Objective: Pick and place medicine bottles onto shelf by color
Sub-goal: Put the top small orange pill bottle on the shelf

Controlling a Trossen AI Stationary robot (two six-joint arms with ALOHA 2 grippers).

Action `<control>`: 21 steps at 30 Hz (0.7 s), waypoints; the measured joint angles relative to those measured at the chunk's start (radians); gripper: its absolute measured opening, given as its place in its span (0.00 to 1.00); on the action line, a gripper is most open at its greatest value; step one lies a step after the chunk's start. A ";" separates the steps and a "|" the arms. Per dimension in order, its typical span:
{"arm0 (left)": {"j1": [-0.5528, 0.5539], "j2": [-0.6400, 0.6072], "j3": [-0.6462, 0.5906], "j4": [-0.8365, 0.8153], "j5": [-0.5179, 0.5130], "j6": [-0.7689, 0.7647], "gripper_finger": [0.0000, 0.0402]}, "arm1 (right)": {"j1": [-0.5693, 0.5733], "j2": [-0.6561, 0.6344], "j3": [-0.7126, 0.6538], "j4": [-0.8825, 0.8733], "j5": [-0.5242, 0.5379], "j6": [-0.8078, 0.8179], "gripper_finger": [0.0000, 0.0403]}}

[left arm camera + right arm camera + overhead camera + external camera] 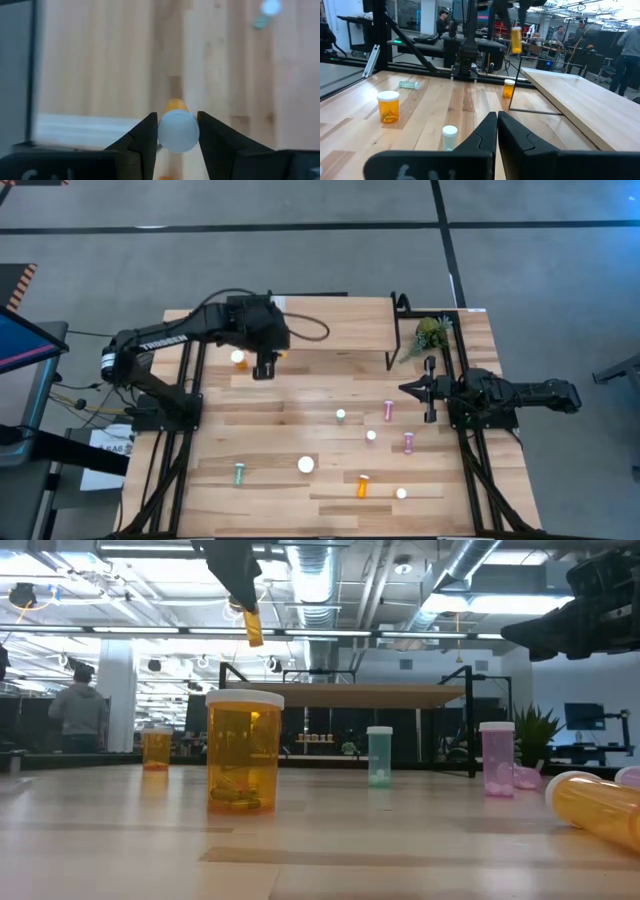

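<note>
My left gripper (263, 368) is shut on a small orange bottle (253, 628), high above the table's far left part. The bottle also shows in the right wrist view (516, 40). Another orange bottle (238, 358) stands on its base beside the gripper. My right gripper (410, 388) is shut and empty at the table's right side, pointing left. The shelf (380, 695) stands on black legs at the table's far middle. Pink (388, 410), green (340, 415) and orange (362, 485) bottles stand or lie on the table. My left gripper pinches the small orange bottle's white cap (178, 131) between its two fingers (145, 135). The fingers come from above, pointing down. The orange body (176, 105) hangs below them, slightly tilted, lifted clear of the table.
A large orange bottle (306, 464) stands near the table's middle front, and a green one (239, 473) lies at the front left. A small green plant (430, 332) stands by the shelf. People stand in the room beyond the table (78, 705).
</note>
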 joint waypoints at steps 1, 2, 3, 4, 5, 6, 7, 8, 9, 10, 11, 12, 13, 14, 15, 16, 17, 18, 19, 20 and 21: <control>0.017 0.000 0.000 0.001 -0.001 0.010 0.28 | 0.000 0.000 0.000 0.000 0.000 0.000 0.09; 0.033 0.000 0.000 0.003 -0.001 0.020 0.28 | 0.000 0.000 0.000 0.000 0.000 0.000 0.09; 0.049 0.000 0.000 0.006 -0.001 0.030 0.28 | 0.000 0.000 0.000 0.000 0.000 0.000 0.09; 0.064 0.000 0.000 0.007 -0.001 0.039 0.28 | 0.000 0.000 0.000 0.000 0.000 0.000 0.09; 0.081 0.000 0.000 0.006 -0.001 0.046 0.28 | 0.000 0.000 0.000 0.000 0.000 0.000 0.09; 0.097 0.000 0.000 0.006 -0.001 0.050 0.28 | 0.000 0.000 0.000 0.000 0.000 0.000 0.09; 0.114 0.000 0.000 0.006 -0.001 0.050 0.28 | 0.000 0.000 0.000 0.000 0.000 0.000 0.09; 0.130 0.000 0.000 0.005 -0.001 0.051 0.29 | 0.000 0.000 0.000 0.000 0.000 0.000 0.09; 0.146 0.000 0.000 0.005 -0.001 0.054 0.29 | 0.000 0.000 0.000 0.000 0.000 -0.001 0.09; 0.160 0.000 0.000 0.005 -0.001 0.059 0.30 | 0.000 0.000 0.000 0.000 0.000 -0.001 0.09; 0.172 0.000 0.000 0.004 -0.001 0.064 0.31 | 0.000 0.000 0.000 0.000 0.000 -0.001 0.09; 0.184 0.000 0.000 0.004 -0.001 0.071 0.32 | 0.000 0.000 0.000 0.000 0.000 -0.001 0.09; 0.194 0.000 0.000 0.004 0.000 0.076 0.33 | 0.000 0.000 0.000 0.000 0.000 -0.001 0.09; 0.202 0.000 0.000 0.005 0.004 0.076 0.34 | 0.000 0.000 0.000 0.000 0.000 -0.002 0.09; 0.211 0.000 0.000 0.005 0.010 0.079 0.35 | 0.000 0.000 0.000 0.000 0.000 -0.004 0.09; 0.218 0.000 0.000 0.007 0.017 0.084 0.37 | 0.000 0.000 0.000 0.000 0.000 -0.004 0.09; 0.223 0.000 0.000 0.008 0.022 0.090 0.38 | 0.000 0.000 0.000 0.000 0.000 -0.004 0.09; 0.227 0.000 0.000 0.012 0.021 0.096 0.39 | 0.000 0.000 0.000 0.000 0.000 -0.004 0.09; 0.232 0.000 0.000 0.018 0.022 0.102 0.39 | 0.000 0.000 0.000 0.000 0.000 -0.004 0.09; 0.237 0.000 0.000 0.026 0.022 0.108 0.40 | 0.000 0.000 0.000 0.000 0.000 -0.004 0.09; 0.241 0.000 0.000 0.034 0.022 0.109 0.41 | 0.000 0.000 0.000 0.000 0.000 -0.004 0.09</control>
